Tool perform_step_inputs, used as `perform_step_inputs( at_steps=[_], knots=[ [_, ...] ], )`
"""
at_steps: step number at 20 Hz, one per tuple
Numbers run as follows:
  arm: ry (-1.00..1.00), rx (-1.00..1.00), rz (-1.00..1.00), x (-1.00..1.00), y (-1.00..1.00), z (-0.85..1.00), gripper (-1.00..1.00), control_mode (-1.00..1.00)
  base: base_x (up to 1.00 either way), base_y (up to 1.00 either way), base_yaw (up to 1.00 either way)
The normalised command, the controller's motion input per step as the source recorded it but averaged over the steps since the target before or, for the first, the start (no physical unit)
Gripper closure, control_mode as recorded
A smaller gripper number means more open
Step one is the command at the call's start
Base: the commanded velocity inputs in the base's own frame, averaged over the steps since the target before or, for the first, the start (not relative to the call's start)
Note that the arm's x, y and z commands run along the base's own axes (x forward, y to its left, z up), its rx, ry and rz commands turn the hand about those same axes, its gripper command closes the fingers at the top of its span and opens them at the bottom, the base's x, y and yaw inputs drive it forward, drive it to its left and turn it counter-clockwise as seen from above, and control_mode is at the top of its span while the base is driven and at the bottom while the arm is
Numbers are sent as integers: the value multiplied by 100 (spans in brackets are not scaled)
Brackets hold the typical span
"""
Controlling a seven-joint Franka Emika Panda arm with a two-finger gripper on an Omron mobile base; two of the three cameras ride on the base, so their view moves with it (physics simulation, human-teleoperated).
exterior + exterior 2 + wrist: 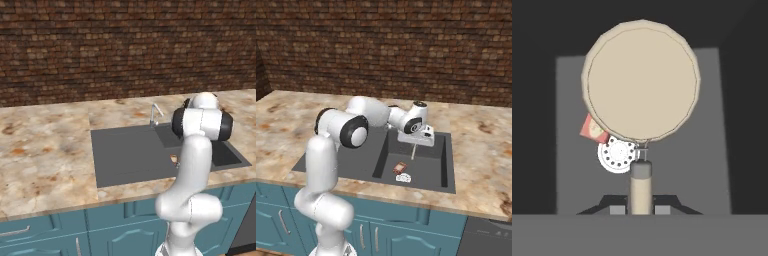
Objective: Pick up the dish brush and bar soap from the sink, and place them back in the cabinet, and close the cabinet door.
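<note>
One of two items is already in my grasp: the gripper is clamped on the thin tan handle of the dish brush, whose round cream head hangs above the deep section of the sink. In the right base view the brush dangles as a slim pale stick under the hand, clear of the basin floor. The bar soap, a small reddish-brown block with a paler face, lies on the bottom of that deep section, just beside the white perforated drain disc. I judge the brush light and rigid, wood and bristle; held at the handle's end it may swing or twist between the fingers, so I would carry it slowly. The soap looks hard, flat-sided and probably slick; its short faces seem the best place for the jaws. A small silver faucet stands at the sink's back edge, set into a mottled stone counter beneath a rough brick wall.
</note>
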Motion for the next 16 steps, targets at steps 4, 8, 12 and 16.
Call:
perform_step_inputs(
  at_steps=[4,8,12,16],
  knots=[
    [-11,-2,-7,-57,32,55,100,-100,0,0,0],
    [-9,-3,-10,-37,41,39,100,-100,0,0,0],
    [-7,-8,-6,-60,44,42,100,-100,0,0,0],
    [-5,-12,0,-75,58,42,100,-100,0,0,0]
  ],
)
